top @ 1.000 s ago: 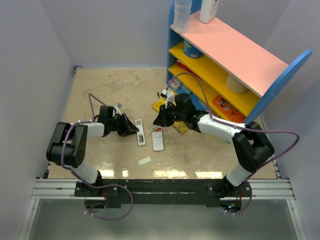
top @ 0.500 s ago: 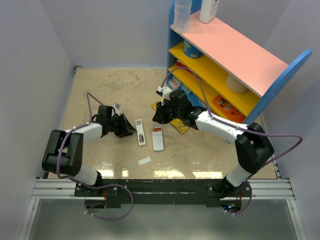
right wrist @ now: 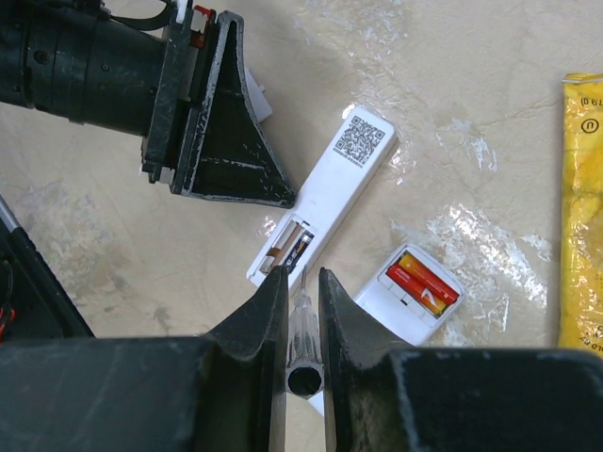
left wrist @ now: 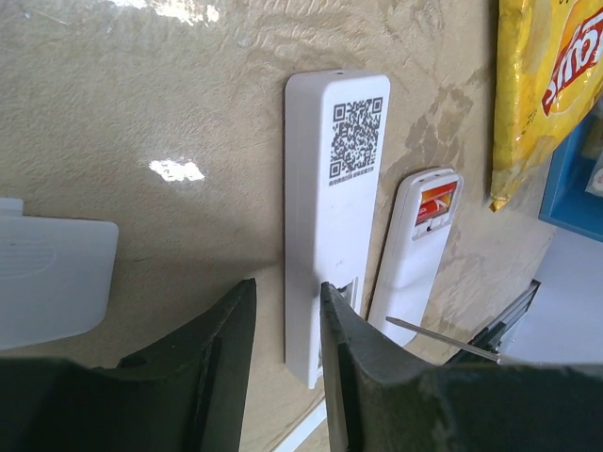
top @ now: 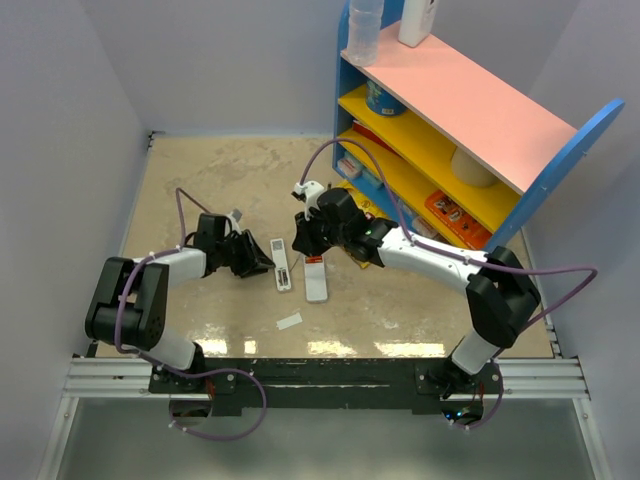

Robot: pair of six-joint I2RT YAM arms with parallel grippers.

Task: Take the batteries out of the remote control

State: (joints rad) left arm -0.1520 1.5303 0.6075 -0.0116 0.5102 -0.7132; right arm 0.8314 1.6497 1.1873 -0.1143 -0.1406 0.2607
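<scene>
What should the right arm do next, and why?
Probably shift the stick over to the batteries and pry one up. The jaws of the right gripper are shut on it, and its tip sits near the open slot of the remote, where the batteries lie exposed.

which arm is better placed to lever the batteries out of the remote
Probably right: the right gripper is shut on the stick, its tip close to the batteries in the open remote. The left gripper is open, empty, and sits at the side of the remote.
</scene>
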